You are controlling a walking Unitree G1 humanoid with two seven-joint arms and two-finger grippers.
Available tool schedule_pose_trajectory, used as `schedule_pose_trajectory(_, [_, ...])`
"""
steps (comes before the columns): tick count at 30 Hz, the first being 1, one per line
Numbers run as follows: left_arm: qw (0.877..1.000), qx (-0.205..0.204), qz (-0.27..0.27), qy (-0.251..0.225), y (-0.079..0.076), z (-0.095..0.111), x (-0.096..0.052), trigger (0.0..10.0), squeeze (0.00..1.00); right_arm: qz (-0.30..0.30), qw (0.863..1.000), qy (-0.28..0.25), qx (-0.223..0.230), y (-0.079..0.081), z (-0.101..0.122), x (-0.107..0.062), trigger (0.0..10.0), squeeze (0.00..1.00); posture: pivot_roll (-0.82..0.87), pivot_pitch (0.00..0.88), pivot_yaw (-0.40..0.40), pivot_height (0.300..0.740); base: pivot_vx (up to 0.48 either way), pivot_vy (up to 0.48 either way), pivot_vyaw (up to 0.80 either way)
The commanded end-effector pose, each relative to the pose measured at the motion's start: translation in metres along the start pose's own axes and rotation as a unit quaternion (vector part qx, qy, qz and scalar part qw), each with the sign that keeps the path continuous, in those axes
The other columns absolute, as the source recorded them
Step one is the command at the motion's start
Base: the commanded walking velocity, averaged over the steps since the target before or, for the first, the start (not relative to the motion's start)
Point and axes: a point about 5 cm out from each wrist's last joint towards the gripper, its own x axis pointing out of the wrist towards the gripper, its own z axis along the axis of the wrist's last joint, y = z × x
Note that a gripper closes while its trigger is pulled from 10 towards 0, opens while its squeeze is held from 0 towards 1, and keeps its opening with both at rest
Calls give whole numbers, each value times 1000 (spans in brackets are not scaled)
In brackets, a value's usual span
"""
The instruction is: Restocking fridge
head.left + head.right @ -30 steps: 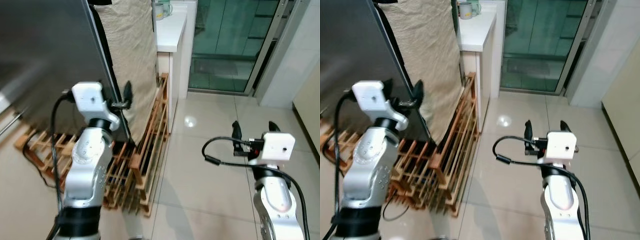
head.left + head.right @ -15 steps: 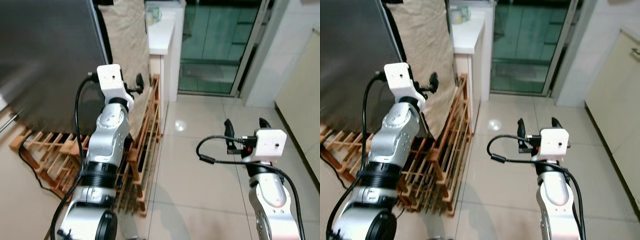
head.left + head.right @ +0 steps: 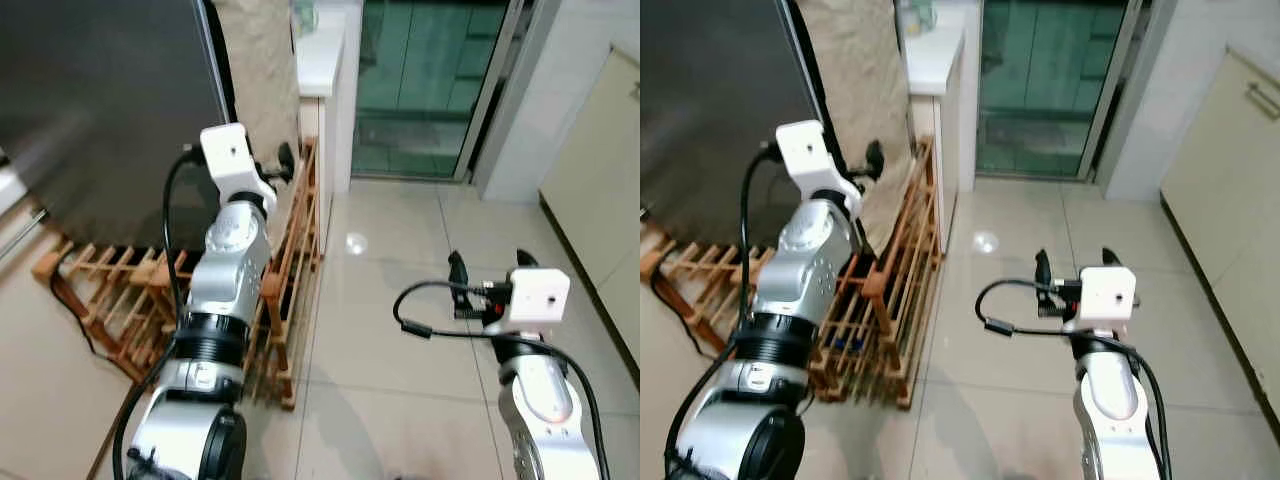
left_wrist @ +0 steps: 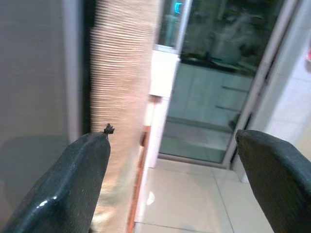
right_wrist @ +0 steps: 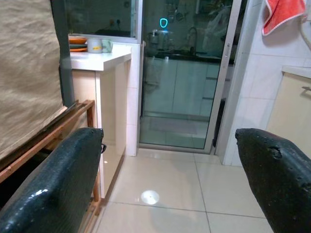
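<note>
The fridge (image 3: 100,100) is a tall dark grey slab at the upper left, its door closed. My left gripper (image 3: 283,162) is raised in front of the fridge's right edge, next to a beige cloth (image 3: 262,60) hanging there. In the left wrist view the left gripper (image 4: 172,136) is open with nothing between its fingers (image 4: 77,184). My right gripper (image 3: 490,262) is held low over the tiled floor, well right of the fridge. It is open and empty too, as the right wrist view shows of the right gripper (image 5: 167,133).
A wooden slatted rack (image 3: 290,260) leans below the fridge and cloth, with a black cable (image 3: 70,300) on the floor beside it. A white counter (image 3: 320,60) with mugs stands behind. A glass sliding door (image 3: 420,80) is ahead and a cream cabinet (image 3: 600,180) at right.
The camera has swung and moved back a little. My left arm has shifted slightly and come down a little, from beside the fridge front toward its right edge. The right gripper holds the same open pose.
</note>
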Motion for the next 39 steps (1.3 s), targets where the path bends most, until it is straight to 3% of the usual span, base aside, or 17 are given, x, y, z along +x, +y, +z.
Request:
schedule_pose_trajectory(1, [1000,14,-13,-13,-7,6,4,10000,0,1,1000,-21,2,1,10,4,10000,0,-144,0,81,740,0,0,0])
schedule_pose_trajectory(9, [999,27,-11,-32,-4,12,10,10000,0,7,1000,-30,1,4,14,6,10000,0,-150,0,94,740,0,0,0])
schedule_pose_trajectory(11, [996,33,-67,-47,12,16,-4,10000,0,4,999,-42,1,3,21,5,10000,0,-144,0,105,740,0,0,0])
schedule_pose_trajectory(13, [996,33,-67,-47,12,16,-4,10000,0,4,999,-42,1,3,21,5,10000,0,-144,0,105,740,0,0,0])
schedule_pose_trajectory(14, [989,53,-124,-56,24,13,-27,10000,0,1,999,-46,1,2,24,-1,10000,0,-130,0,104,740,0,0,0])
schedule_pose_trajectory(16, [987,68,-138,-46,49,3,-64,10000,0,-14,998,-59,-10,-1,31,-12,10000,0,-122,0,101,740,0,0,0])
schedule_pose_trajectory(17, [987,68,-138,-46,49,3,-64,10000,0,-14,998,-59,-10,-1,31,-12,10000,0,-122,0,101,740,0,0,0])
schedule_pose_trajectory(18, [990,74,-108,-48,61,0,-77,10000,0,-24,997,-66,-18,-3,33,-17,10000,0,-111,0,97,740,0,0,0])
schedule_pose_trajectory(19, [996,77,-23,-40,82,-12,-103,10000,0,-46,996,-77,-28,-8,36,-25,10000,0,-99,0,86,740,0,0,0])
schedule_pose_trajectory(20, [996,77,-23,-40,82,-12,-103,10000,0,-46,996,-77,-28,-8,36,-25,10000,0,-99,0,86,740,0,0,0])
schedule_pose_trajectory(21, [998,38,45,-36,88,-18,-119,10000,0,-58,994,-87,-39,-13,38,-28,10000,0,-94,0,77,740,0,0,0])
schedule_pose_trajectory(22, [995,-17,92,-31,90,-20,-120,10000,0,-62,993,-95,-45,-16,39,-27,10000,0,-88,0,67,740,0,0,0])
schedule_pose_trajectory(23, [995,-17,92,-31,90,-20,-120,10000,0,-62,993,-95,-45,-16,39,-27,10000,0,-88,0,67,740,0,0,0])
schedule_pose_trajectory(24, [990,-72,120,-22,86,-23,-114,10000,0,-63,992,-96,-47,-19,34,-23,10000,0,-86,0,56,740,0,0,0])
schedule_pose_trajectory(28, [995,8,100,-19,74,-22,-96,10000,0,-66,995,-70,-20,-21,20,-8,10000,0,-76,0,41,740,0,0,0])
schedule_pose_trajectory(32, [997,27,68,-10,65,-21,-93,10000,0,-66,996,-54,11,-18,18,-1,10000,0,-89,0,49,740,0,0,0])
schedule_pose_trajectory(39, [998,48,16,-31,48,-13,-90,10000,0,-47,997,-53,6,-13,15,-1,10000,0,-105,0,58,740,0,0,0])
